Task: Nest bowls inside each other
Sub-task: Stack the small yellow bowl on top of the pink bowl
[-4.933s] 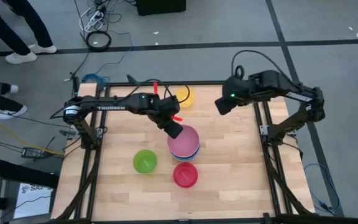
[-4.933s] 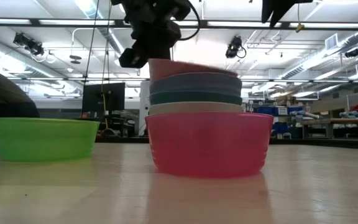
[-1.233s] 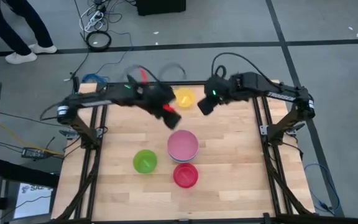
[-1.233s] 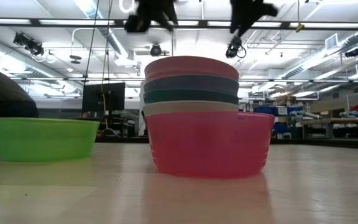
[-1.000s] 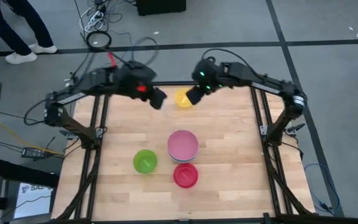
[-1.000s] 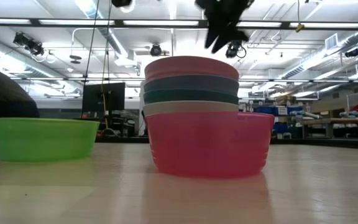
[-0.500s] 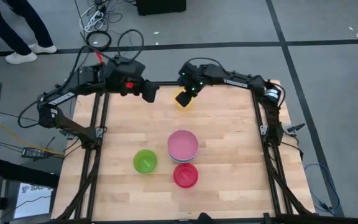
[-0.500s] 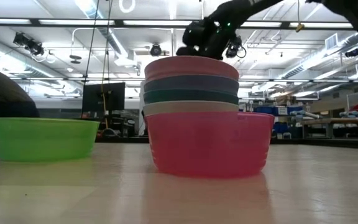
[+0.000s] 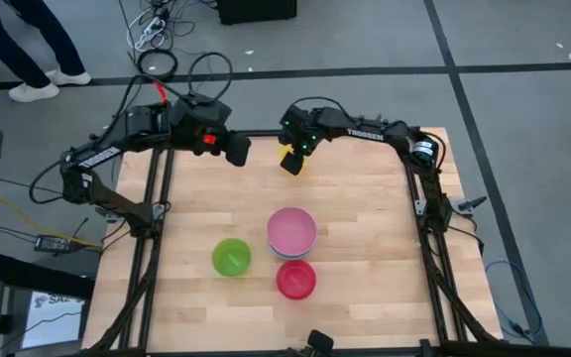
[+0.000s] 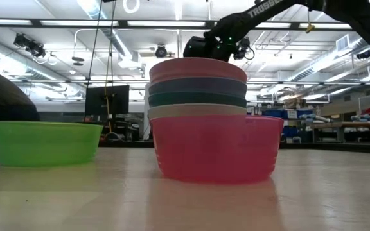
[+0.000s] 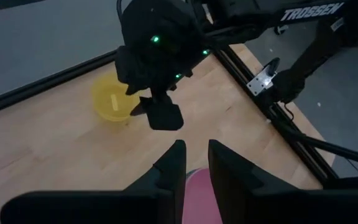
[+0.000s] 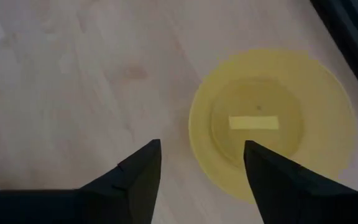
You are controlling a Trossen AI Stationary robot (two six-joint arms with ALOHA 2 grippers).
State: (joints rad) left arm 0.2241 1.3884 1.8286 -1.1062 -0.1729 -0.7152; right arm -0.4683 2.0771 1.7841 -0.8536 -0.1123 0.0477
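Note:
A yellow bowl point(image 9: 296, 156) point(image 12: 272, 124) rests on its base near the table's far edge. My right gripper point(image 9: 290, 164) point(image 12: 197, 165) hangs over it, open and pointing steeply down. One finger stands over the bowl's inside and the other over bare wood beside its rim. A stack of nested bowls with the pink bowl point(image 9: 291, 229) point(image 10: 198, 67) on top stands mid-table. The lime green bowl point(image 9: 231, 257) and the red bowl point(image 9: 295, 280) sit apart, nearer the front. My left gripper point(image 9: 236, 149) point(image 11: 196, 160) hovers high at the far left, its fingers a narrow gap apart and holding nothing.
The table's black frame rail point(image 9: 157, 198) runs along each side, and my right arm point(image 9: 365, 132) lies across the far edge. Bare wood point(image 9: 365, 228) lies to the right of the stack. A person's legs point(image 9: 28, 50) and cables point(image 9: 157, 61) are on the floor beyond the table.
My right gripper has swung toward the table's far left and sunk low over the yellow bowl, tipping more steeply down. My left gripper has drawn back from the stack toward the far left corner. The pink bowl has settled level in the stack; no other bowl has moved.

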